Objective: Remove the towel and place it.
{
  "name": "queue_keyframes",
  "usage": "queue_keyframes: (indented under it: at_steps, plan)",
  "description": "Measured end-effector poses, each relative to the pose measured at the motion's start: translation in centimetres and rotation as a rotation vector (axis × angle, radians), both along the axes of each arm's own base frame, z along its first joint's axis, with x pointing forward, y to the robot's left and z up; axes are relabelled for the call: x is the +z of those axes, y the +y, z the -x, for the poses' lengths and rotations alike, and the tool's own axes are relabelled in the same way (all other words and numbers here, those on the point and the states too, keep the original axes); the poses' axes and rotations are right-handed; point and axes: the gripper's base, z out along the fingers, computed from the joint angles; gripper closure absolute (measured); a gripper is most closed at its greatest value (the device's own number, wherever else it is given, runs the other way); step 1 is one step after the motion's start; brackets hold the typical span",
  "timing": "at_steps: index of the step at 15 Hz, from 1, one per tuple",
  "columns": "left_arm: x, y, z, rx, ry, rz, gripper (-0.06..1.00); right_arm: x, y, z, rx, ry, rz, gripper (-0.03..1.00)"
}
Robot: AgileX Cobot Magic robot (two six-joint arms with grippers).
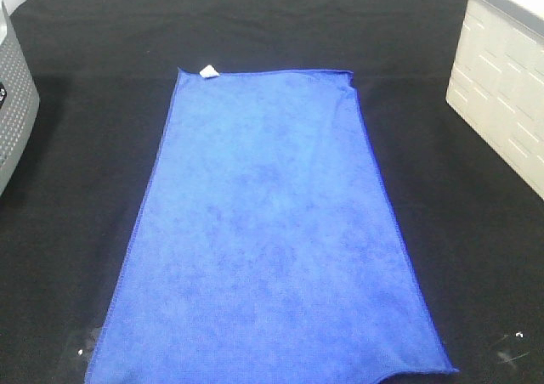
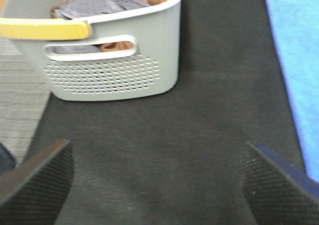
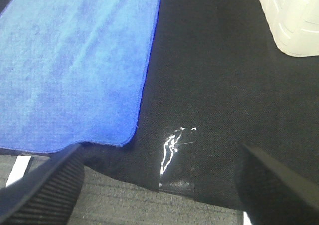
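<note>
from above the towel (image 1: 270, 231) lies flat on the bench (image 1: 76, 146), no fingers in sight; the left fingers (image 2: 279, 185), spread and empty, have it just outside one tip, the right fingers (image 3: 45, 190) have its near corner in view between theirs, so pinching both near corners together should lift it evenly.

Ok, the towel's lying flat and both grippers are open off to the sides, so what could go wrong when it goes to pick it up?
The towel lies flat on the black cloth, so a pinch at its edge could catch that cloth too. One-sided lifting could drag or bunch it. The grey basket beside the left gripper already holds clothes, and the cream bin stands on the right gripper's side; a trailing towel could snag either rim.
</note>
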Motion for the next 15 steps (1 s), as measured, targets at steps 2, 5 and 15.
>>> queue_keyframes:
  at_steps: [2,5,15]
  plan:
    - [-1.0,-0.3,0.6,-0.029,-0.021,0.016,0.11,-1.1,0.0,0.7,0.000,-0.035,0.002,0.18]
    - [-1.5,-0.5,1.1,-0.055,-0.036,0.000,0.11,-1.3,-0.1,0.6,-0.008,-0.074,0.003,0.18]
    - [-1.6,-0.8,2.0,-0.081,-0.092,0.030,0.11,-1.6,-0.1,0.2,-0.005,-0.094,0.021,0.18]
